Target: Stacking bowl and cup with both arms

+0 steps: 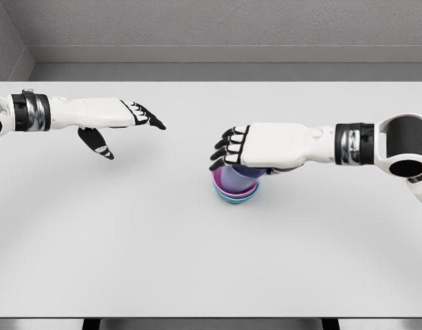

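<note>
The bench point(197, 275) runs bare from its near edge up to the stack, which sits a little right of the middle: a teal bowl point(233, 199) at the bottom, a pink bowl point(217, 180) nested in it, and a violet cup point(237, 179) standing inside that. The right hand point(240, 146) comes in from the right and lies directly over the cup, palm down, its dark fingertips point(221, 148) curled past the cup's left rim. From this angle the hand hides the cup's top, so I cannot tell whether the fingers grip it or have let go. The left hand point(121, 124) hangs well apart to the left, above the bench, released and grasping nothing, fingers stretched out and thumb hanging down.

The stacking looks done or very nearly so. The risk now lies in the right hand's exit. If the fingers remain hooked on the rim when the arm lifts or pulls sideways, the cup could tip out or drag the bowls across the bench. A straight upward retreat after a full release would likely avoid that.
</note>
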Motion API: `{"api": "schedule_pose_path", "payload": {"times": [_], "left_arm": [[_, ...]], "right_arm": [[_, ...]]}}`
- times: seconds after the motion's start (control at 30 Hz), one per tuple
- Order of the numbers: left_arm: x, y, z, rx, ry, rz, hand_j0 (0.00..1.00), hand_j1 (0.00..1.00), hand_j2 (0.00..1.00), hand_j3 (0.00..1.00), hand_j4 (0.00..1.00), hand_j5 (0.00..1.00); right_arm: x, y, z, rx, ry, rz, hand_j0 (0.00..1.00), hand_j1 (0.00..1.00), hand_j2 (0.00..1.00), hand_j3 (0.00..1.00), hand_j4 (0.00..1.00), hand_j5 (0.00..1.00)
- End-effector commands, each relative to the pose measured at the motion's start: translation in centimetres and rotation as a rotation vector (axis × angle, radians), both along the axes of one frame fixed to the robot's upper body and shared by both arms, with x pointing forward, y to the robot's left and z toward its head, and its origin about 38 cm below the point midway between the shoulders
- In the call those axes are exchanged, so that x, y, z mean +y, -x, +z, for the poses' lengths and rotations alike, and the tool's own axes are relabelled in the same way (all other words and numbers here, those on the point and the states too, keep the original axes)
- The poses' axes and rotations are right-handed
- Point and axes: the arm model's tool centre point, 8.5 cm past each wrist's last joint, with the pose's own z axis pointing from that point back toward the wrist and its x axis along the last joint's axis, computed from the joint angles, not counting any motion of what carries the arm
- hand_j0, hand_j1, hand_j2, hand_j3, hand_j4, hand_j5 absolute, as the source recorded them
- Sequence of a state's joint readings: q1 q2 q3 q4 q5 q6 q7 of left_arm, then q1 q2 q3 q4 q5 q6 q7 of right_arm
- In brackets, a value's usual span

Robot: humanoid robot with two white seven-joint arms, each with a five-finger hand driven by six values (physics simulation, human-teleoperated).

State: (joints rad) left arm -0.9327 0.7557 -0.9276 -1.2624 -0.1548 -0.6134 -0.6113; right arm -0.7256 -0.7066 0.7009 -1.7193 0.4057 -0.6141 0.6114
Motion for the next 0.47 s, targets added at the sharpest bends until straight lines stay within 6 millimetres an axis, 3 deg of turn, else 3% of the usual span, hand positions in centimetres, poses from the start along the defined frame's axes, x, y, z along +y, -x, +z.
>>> {"api": "schedule_pose_path", "payload": {"times": [0.0, 0.07, 0.23, 0.27, 0.37, 0.43], "left_arm": [[0.0, 0.0, 0.1, 0.002, 0.006, 0.003, 1.0, 1.0, 1.0, 1.0, 1.0, 1.0], [0.0, 0.0, 0.1, 0.002, 0.006, 0.003, 1.0, 1.0, 1.0, 1.0, 1.0, 1.0], [0.2, -0.1, 0.0, 0.003, 0.004, 0.01, 1.0, 1.0, 1.0, 1.0, 1.0, 1.0], [0.5, -0.1, -0.1, 0.006, 0.003, 0.018, 1.0, 1.0, 1.0, 1.0, 1.0, 1.0], [2.8, -0.9, -1.1, 0.034, 0.004, 0.096, 1.0, 1.0, 1.0, 1.0, 1.0, 1.0], [3.2, -1.0, -1.3, 0.038, 0.004, 0.109, 1.0, 1.0, 1.0, 1.0, 1.0, 1.0]], "right_arm": [[-1.4, -0.7, 2.4, -0.051, -0.041, -0.046, 1.0, 1.0, 1.0, 1.0, 1.0, 1.0], [-4.4, -1.6, 5.4, -0.122, -0.073, -0.127, 1.0, 1.0, 1.0, 1.0, 1.0, 1.0], [-10.9, -2.0, 9.1, -0.153, -0.164, -0.277, 1.0, 1.0, 1.0, 1.0, 1.0, 1.0], [-11.9, -2.3, 8.7, -0.139, -0.163, -0.305, 1.0, 1.0, 1.0, 1.0, 1.0, 1.0], [-14.9, -3.9, 4.1, -0.01, -0.1, -0.411, 1.0, 1.0, 1.0, 1.0, 1.0, 1.0], [-15.3, -4.1, 3.8, 0.001, -0.095, -0.427, 1.0, 1.0, 1.0, 1.0, 1.0, 1.0]]}}
